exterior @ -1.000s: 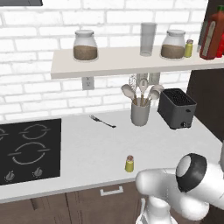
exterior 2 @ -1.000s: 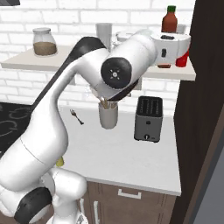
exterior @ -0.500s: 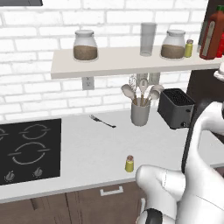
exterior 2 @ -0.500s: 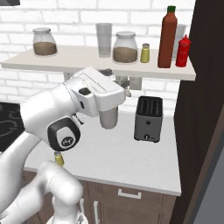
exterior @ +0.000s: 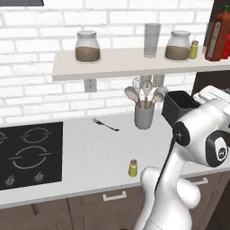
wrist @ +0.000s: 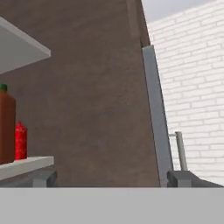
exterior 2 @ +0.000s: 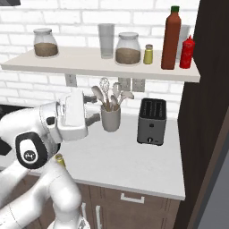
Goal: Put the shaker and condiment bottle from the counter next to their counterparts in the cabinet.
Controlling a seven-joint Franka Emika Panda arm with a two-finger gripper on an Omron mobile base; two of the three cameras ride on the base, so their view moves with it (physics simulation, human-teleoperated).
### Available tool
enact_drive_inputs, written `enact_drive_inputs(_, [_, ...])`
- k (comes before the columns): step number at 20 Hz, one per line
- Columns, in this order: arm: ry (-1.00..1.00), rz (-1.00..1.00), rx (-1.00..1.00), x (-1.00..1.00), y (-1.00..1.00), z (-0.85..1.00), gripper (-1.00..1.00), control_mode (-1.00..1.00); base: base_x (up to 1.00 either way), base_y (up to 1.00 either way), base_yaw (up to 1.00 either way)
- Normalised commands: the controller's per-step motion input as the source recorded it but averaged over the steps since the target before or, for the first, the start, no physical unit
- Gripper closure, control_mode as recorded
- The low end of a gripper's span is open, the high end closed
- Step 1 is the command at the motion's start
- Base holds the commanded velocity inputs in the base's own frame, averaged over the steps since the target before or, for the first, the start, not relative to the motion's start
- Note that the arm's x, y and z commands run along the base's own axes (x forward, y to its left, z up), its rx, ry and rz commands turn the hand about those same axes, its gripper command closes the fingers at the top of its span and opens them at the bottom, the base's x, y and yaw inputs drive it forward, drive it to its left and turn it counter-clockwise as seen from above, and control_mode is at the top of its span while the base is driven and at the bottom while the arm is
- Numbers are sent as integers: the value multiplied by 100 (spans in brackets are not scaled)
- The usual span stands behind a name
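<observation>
We see the two-finger gripper (exterior 2: pixel 93 111) in the right base view, level with the grey utensil crock (exterior 2: pixel 110 119) and just left of it; its dark fingers (exterior 2: pixel 92 120) stand apart with nothing between them, and in the hand view the tips sit at opposite edges, so we log it as spread wide and empty. The tall dark red-brown condiment bottle with pale label and green cap (exterior 2: pixel 171 37) stands upright on the long pale cream wall shelf (exterior 2: pixel 89 63), just beside the plain bright red bottle (exterior 2: pixel 187 52) near the dark brown end panel (exterior 2: pixel 208 89). A tiny yellow-green shaker with tan cap (exterior 2: pixel 148 54) stands on the shelf beside a glass jar of brown contents (exterior 2: pixel 128 49). Its twin shaker (exterior: pixel 133 168) stands on the white-grey counter (exterior: pixel 90 152), near the front edge, between the black hob (exterior: pixel 27 155) and the black toaster (exterior: pixel 179 107).
</observation>
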Motion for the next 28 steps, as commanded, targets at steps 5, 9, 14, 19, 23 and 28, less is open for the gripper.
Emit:
enact_drive_inputs(5, [12, 0, 17, -100, 100, -38, -100, -100, 0, 0, 0])
enact_drive_inputs(9, [10, 0, 18, -100, 100, -49, -100, -100, 0, 0, 0])
enact_drive_inputs(14, [8, 0, 16, -100, 100, -57, -100, -100, 0, 0, 0])
enact_drive_inputs(19, [0, 1, 3, -91, 100, -94, -100, -100, 0, 0, 0])
enact_drive_inputs(23, [-1, 23, 1, 17, 97, -98, -100, -100, 0, 0, 0])
enact_drive_inputs(28, [0, 28, 0, 43, 100, -98, -100, -100, 0, 0, 0])
